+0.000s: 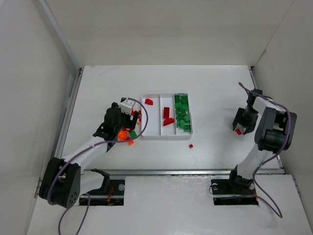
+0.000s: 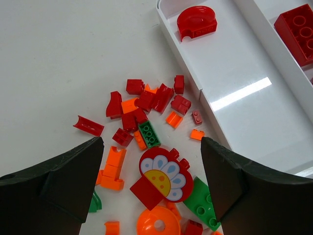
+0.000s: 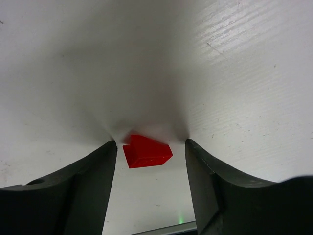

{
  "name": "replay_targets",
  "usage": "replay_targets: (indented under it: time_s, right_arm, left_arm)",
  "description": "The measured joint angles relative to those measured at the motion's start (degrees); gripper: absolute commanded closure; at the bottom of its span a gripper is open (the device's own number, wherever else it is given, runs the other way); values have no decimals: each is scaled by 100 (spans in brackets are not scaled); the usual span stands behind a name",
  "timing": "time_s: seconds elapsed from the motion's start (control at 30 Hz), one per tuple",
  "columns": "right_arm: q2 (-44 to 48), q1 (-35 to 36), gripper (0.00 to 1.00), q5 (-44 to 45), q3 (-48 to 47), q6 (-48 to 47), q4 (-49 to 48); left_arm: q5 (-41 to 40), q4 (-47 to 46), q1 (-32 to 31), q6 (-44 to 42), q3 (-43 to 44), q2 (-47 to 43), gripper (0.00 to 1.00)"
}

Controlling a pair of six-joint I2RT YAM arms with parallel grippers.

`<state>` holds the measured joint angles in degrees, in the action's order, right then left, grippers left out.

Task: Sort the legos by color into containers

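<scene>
The left gripper (image 2: 151,143) hangs with jaws spread over the loose legos (image 2: 146,110), wide enough to drop around one piece; just below its fingers lie a green brick (image 2: 149,133) and a red disc (image 2: 164,177) printed with a flower. The tray (image 2: 195,89) runs ahead and to the right of it, near enough for a short carry; the nearest compartment (image 2: 234,73) holds one red round piece (image 2: 196,22).

The right gripper (image 3: 150,144) is low, its fingers spread either side of a red brick (image 3: 146,152) lying on the table (image 1: 210,93); the brick is not pinched, and I judge it lined up for a grip. It is well apart from the tray, off away from the other arm.

The table is matt white and faintly scratched; white panels (image 1: 29,73) wall it on three sides; light glares off the tray floor.
</scene>
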<state>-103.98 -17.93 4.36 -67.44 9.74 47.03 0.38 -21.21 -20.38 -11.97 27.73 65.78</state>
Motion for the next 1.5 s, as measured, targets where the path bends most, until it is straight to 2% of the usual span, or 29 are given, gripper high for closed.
replay_targets:
  time_s: [0.3, 0.5, 0.67, 0.9, 1.33, 1.5]
  right_arm:
    - [-24, 0, 47, -114, -17, 13, 59]
    - [-31, 0, 48, -125, -24, 57, 111]
    - [-44, 0, 63, -149, -37, 96, 175]
    - [-46, 0, 72, -146, -37, 118, 205]
    - [297, 55, 74, -446, -120, 188, 243]
    - [527, 566, 78, -409, -800, 306, 350]
  left_arm:
    - [2, -22, 0, -20, 0, 37, 21]
    - [20, -44, 0, -20, 0, 87, 21]
    - [22, -50, 0, -63, -2, 87, 21]
    - [26, -160, 44, -79, -39, 87, 21]
    - [63, -280, 63, -85, -39, 129, 21]
    - [68, -275, 59, -57, -31, 304, 21]
